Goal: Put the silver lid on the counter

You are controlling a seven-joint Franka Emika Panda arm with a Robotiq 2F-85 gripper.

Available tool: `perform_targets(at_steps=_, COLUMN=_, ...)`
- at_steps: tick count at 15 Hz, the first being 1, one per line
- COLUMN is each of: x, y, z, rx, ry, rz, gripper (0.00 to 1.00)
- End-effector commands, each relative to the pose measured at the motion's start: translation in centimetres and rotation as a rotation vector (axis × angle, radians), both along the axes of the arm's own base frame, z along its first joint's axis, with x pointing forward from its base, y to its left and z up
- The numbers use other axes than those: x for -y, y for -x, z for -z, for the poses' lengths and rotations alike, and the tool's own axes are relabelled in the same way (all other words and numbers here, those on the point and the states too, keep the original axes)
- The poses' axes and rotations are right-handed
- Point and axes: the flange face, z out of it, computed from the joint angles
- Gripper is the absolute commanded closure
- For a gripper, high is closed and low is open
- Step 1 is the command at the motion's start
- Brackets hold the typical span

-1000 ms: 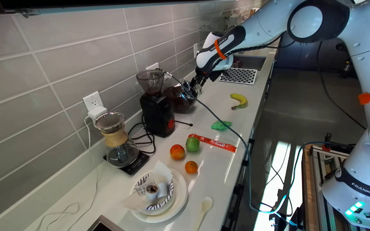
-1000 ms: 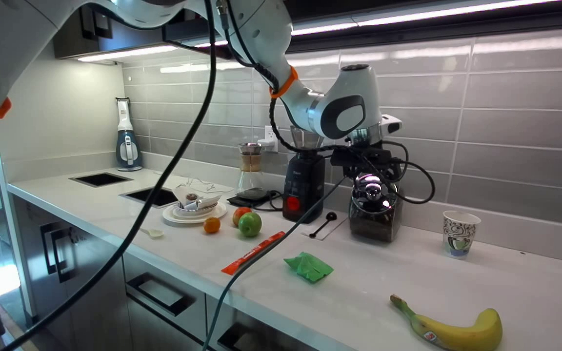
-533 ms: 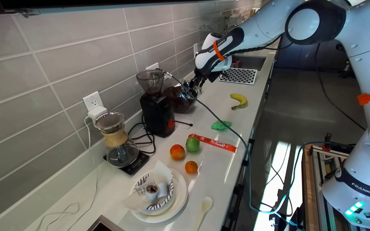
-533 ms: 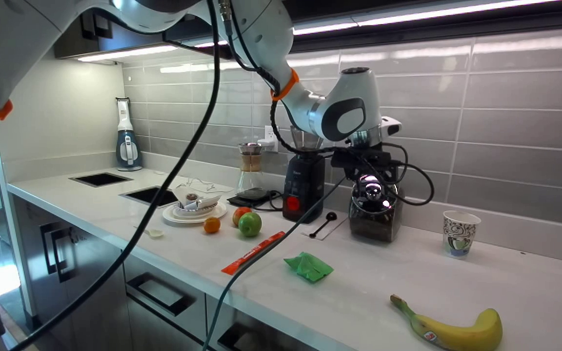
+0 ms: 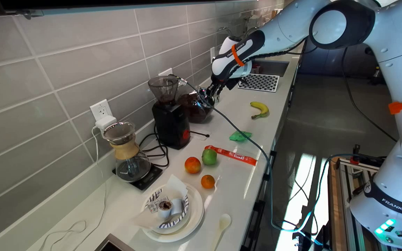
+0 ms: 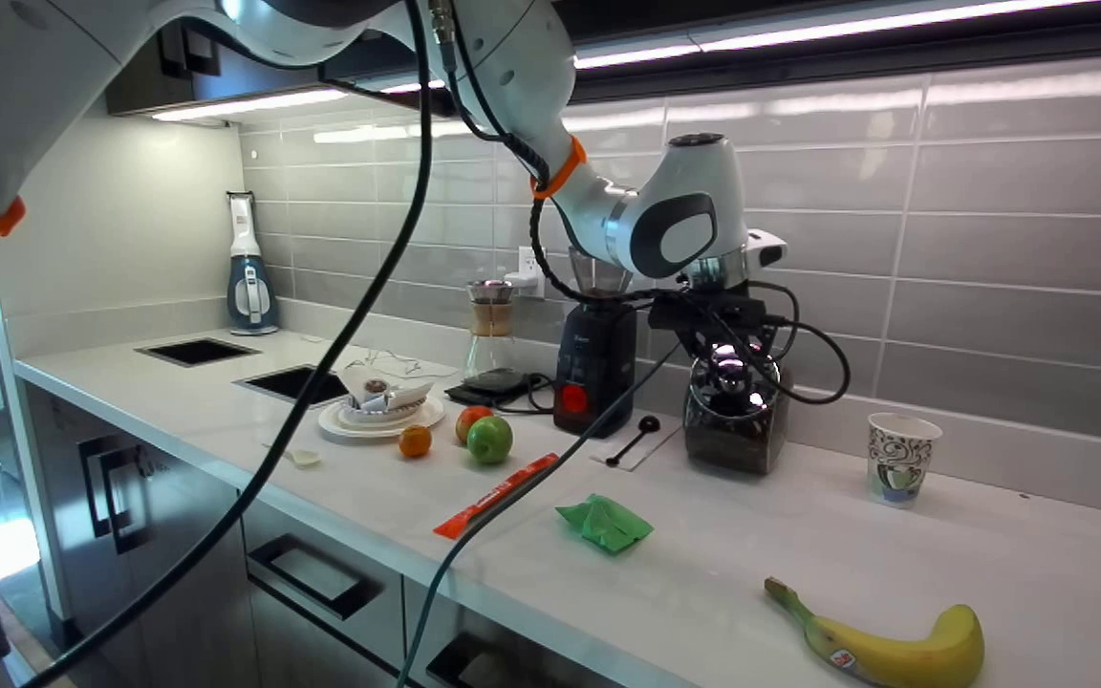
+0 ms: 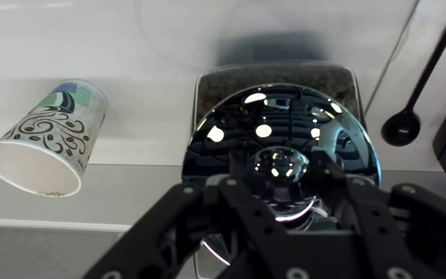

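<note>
From the left in an exterior view, the white plates (image 6: 426, 419) and the glass pour-over coffee maker (image 6: 490, 320), neither in play; next along, the black coffee grinder (image 6: 591, 368), a close neighbour, so no sideways swing that way, please. The green packet (image 6: 606, 524) lies out on the counter (image 6: 723, 559), the black scoop (image 6: 647, 425) further back, and here's the action: a glass jar (image 6: 727, 445) of what look like coffee beans (image 7: 223, 85), the silver lid (image 7: 283, 130) over its mouth, tilted, face angled out toward the counter's front, not set down yet. The wrist view puts the gripper (image 7: 282, 166) right at the lid's knob (image 7: 281, 161), one of its fingers (image 7: 331, 178) to either side; is it pinched? Yes, the fingers have closed on it. My call: keep that round knob squeezed firmly, since polished metal may slip or roll, then draw the lid out along its tilt rather than straight up, or the rim could catch and drag the jar. Once free, level it, lower gently, and let go only when it lies flat. Over on the right, the paper cup (image 6: 902, 463) looks light enough to topple at a nudge, and the banana (image 6: 880, 650) lies nearer the front edge; the stretch between the green packet and the paper cup looks the best landing spot.
</note>
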Motion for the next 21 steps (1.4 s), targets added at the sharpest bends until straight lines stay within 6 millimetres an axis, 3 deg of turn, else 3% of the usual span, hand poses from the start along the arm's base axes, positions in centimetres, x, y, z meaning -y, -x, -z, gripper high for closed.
perform_targets(at_steps=1, x=0.2, y=-0.5, z=0.4, rx=0.008, ry=0.001, rz=0.012, gripper=0.79)
perform_targets(at_steps=13, x=-0.6, y=0.4, z=-0.7, rx=-0.004, ry=-0.021, rz=0.034, gripper=0.79)
perform_targets(at_steps=21, x=-0.3, y=2.0, z=-2.3, rx=-0.018, ry=0.013, rz=0.048, gripper=0.79)
